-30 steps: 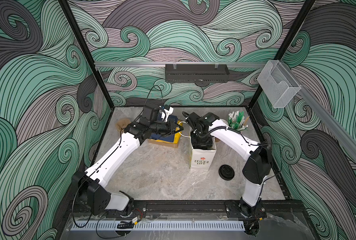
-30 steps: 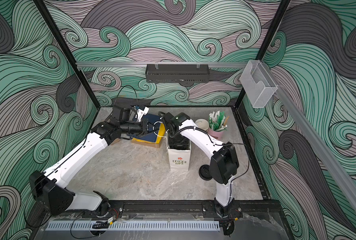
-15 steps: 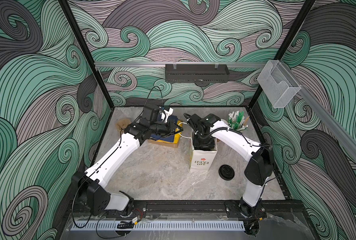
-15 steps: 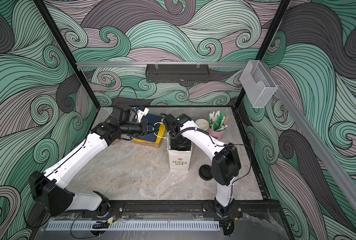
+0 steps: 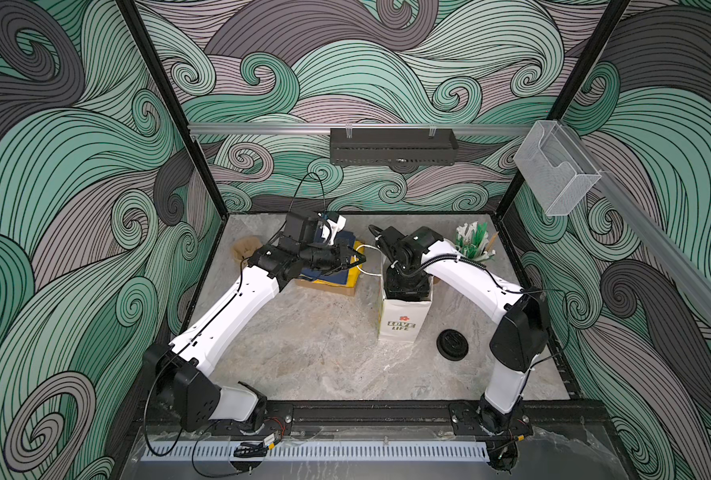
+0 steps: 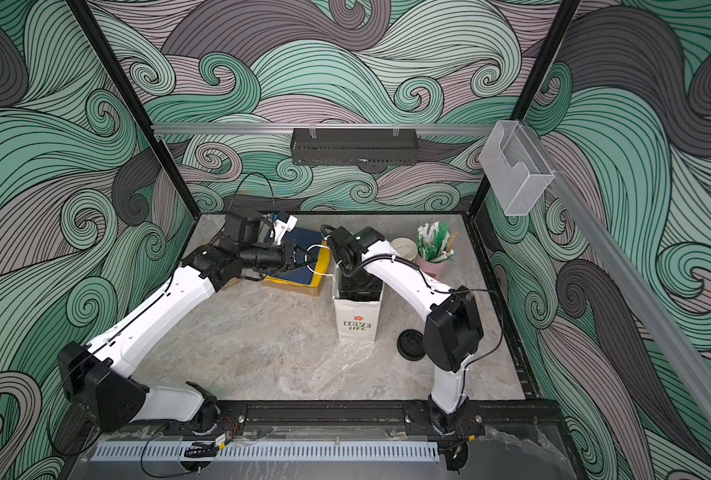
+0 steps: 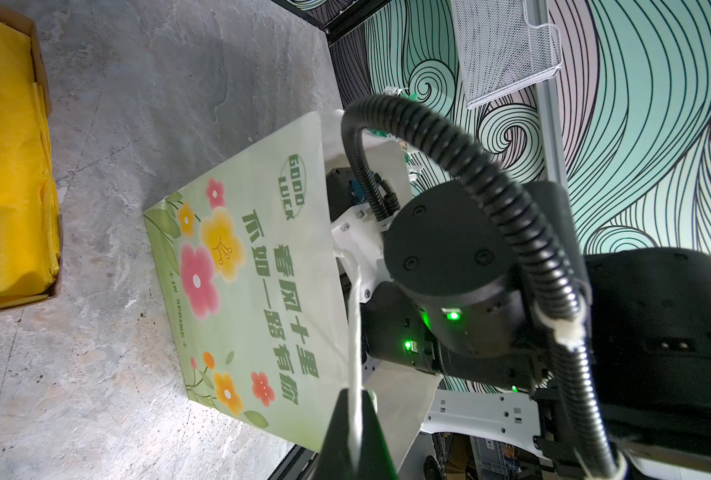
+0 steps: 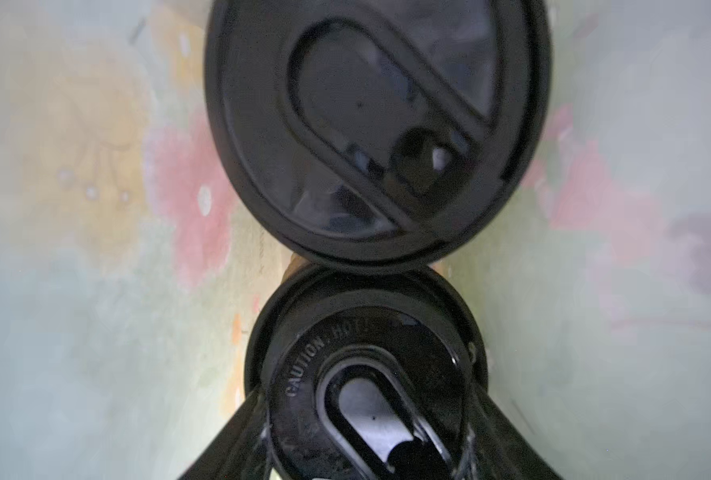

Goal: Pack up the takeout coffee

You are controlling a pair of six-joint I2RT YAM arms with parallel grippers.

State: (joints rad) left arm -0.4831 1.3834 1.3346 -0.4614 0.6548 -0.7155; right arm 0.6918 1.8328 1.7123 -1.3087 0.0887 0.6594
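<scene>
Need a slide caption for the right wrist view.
Inside the floral paper bag, the right gripper holds one lidded cup beside the second lidded cup.

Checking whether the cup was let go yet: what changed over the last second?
Nothing visibly changed. The right gripper stays inside the paper bag, closed on a lidded cup beside the other lidded cup; the left gripper stays shut on the bag's handle.

Black-lidded cup (image 8: 366, 365) touching second cup (image 8: 376, 124)
</scene>
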